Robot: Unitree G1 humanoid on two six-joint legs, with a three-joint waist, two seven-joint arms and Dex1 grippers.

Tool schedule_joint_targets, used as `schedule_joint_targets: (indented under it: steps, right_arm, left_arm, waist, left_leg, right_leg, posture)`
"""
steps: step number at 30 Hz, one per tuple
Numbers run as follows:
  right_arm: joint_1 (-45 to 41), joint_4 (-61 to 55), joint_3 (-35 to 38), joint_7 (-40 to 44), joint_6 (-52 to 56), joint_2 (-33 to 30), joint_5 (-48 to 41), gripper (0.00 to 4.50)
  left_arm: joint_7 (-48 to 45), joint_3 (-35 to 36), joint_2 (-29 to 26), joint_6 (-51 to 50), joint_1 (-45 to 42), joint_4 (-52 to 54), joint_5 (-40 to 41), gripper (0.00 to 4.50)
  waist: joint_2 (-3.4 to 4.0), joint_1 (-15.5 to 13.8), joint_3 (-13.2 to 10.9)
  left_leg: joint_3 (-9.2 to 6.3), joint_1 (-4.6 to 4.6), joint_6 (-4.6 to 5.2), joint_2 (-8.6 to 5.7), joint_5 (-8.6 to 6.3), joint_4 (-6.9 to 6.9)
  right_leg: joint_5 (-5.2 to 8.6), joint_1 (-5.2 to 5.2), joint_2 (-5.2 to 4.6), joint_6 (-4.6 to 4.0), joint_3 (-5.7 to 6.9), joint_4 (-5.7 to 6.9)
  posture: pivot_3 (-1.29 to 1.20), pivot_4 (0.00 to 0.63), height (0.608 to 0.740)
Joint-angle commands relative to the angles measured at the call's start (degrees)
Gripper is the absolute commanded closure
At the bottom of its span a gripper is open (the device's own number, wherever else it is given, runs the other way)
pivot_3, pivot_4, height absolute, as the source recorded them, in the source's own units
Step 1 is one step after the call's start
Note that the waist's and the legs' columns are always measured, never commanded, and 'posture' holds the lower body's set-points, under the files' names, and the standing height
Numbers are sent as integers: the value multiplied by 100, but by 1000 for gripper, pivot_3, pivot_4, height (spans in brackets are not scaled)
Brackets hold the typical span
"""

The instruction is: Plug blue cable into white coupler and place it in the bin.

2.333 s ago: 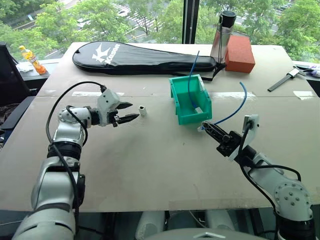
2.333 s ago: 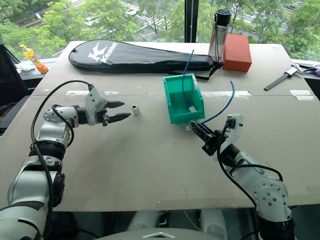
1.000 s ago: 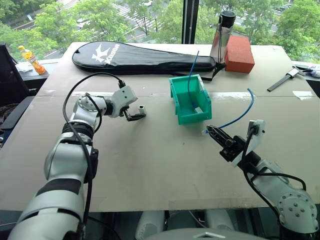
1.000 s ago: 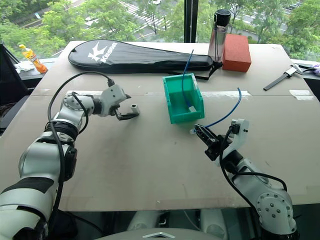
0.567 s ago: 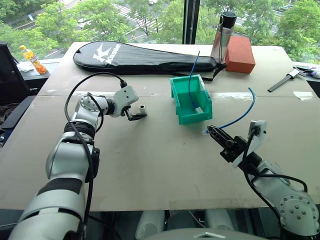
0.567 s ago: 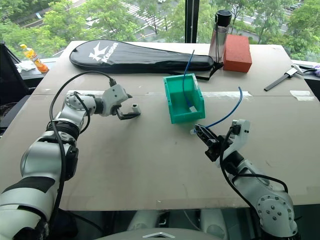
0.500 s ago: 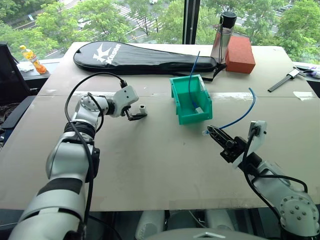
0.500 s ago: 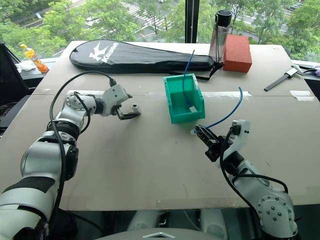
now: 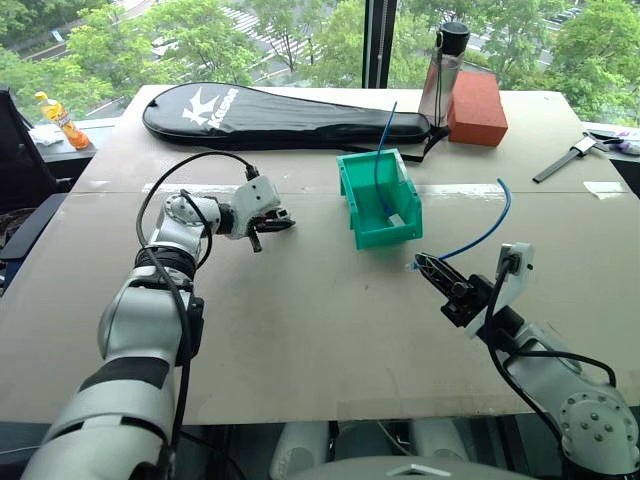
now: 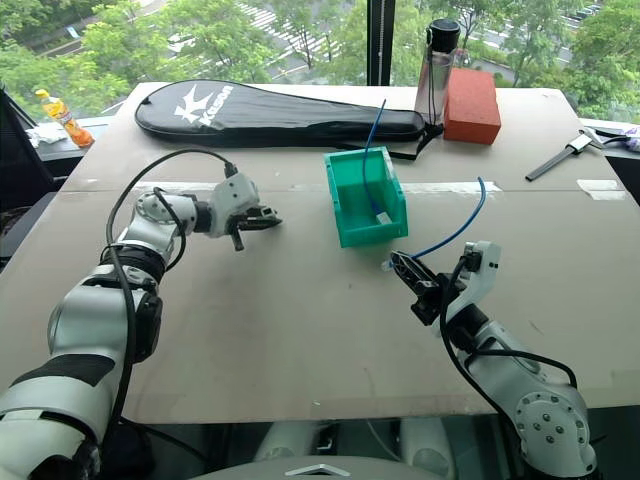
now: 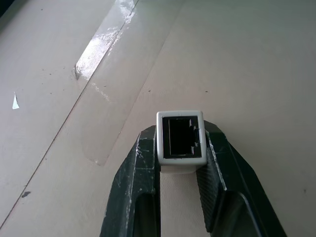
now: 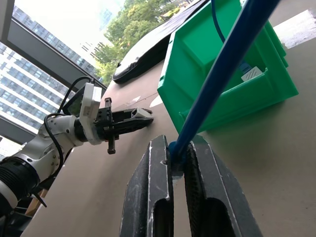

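Moved: left pincer (image 9: 282, 222) has clamped onto the white coupler (image 11: 180, 139), which sat free between its spread fingers a second ago.
Right pincer (image 9: 424, 264): nearest, closed on the blue cable (image 9: 478, 233) just behind its clear plug; cable arcs up over the counter (image 9: 300, 330).
White coupler: small boxy block, dark socket facing outward, at counter level.
Bin (image 9: 378, 200): teal, between both pincers, holding another blue cable with a white block.
Beyond: black racket case (image 9: 270, 112), bottle (image 9: 444, 70), brick-red block (image 9: 477, 108).

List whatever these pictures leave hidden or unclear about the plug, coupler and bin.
- Blue cable: plug end hidden between the right gripper jaws, right wrist view.
- White coupler: rear face hidden between the left gripper jaws, left wrist view.
- Bin: contents' connection too small, head views.
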State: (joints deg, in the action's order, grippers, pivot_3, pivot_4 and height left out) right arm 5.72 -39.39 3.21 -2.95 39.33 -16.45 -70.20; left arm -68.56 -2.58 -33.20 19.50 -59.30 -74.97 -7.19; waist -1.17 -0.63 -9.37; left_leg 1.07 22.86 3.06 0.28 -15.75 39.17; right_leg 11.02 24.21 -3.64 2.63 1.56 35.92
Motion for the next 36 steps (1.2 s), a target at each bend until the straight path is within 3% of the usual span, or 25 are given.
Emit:
schedule_joint_targets:
  steps: [1,5,11,16,20,25,36]
  right_arm:
    - [-46,-248,58,62,-108,-93,17,4500]
    - [-146,-282,164,271,-42,-507,205,4500]
    - [-594,-333,196,951,40,-1354,540,4500]
    - [-1266,-272,-82,1617,293,-2064,926,4500]
    - [-1949,59,-498,2168,435,-2256,1294,4500]
    - [-2663,825,-1407,3097,282,-2321,2414,4500]
    - [-3281,2416,-1919,4090,-366,-1516,3733,4500]
  left_arm:
    - [-1131,319,119,-730,31,354,604,4083]
    - [-2030,133,405,-1393,685,1821,1001,4083]
    - [-1380,-455,930,-2011,1787,4386,933,4083]
    - [-778,-1169,1054,-2249,2086,5380,390,4083]
    - [-633,-1539,1086,-2205,2037,5595,250,4083]
    - [-532,-1742,1080,-2111,1890,5410,194,4083]
    - [-668,-1766,936,-1554,1664,4829,334,4083]
  waist:
    - [0,-11,0]
    - [0,0,0]
    - [0,-5,0]
    - [2,-3,1]
    - [1,-10,1]
    - [1,-21,1]
    - [1,-10,1]
  left_leg:
    - [-1,0,0,0,0,0]
    - [2,2,1,-1,0,3]
    - [4,0,3,0,-2,4]
    - [3,-5,3,2,-2,6]
    - [2,-7,3,1,-2,6]
    - [3,-6,4,-1,-2,7]
    - [1,-4,4,-3,-2,10]
  right_leg:
    - [0,0,0,0,0,0]
    - [0,-1,-1,-1,-3,-2]
    - [-1,0,-1,-2,-14,0]
    - [-1,-2,4,-3,-12,3]
    - [-1,-3,5,-3,-11,2]
    - [0,-3,3,-3,-10,-1]
    - [-1,-3,3,-2,-7,1]
  posture:
    - [0,150,740]
    - [0,150,740]
    - [0,150,740]
    - [0,150,740]
    - [0,150,740]
    - [0,150,740]
    - [0,150,740]
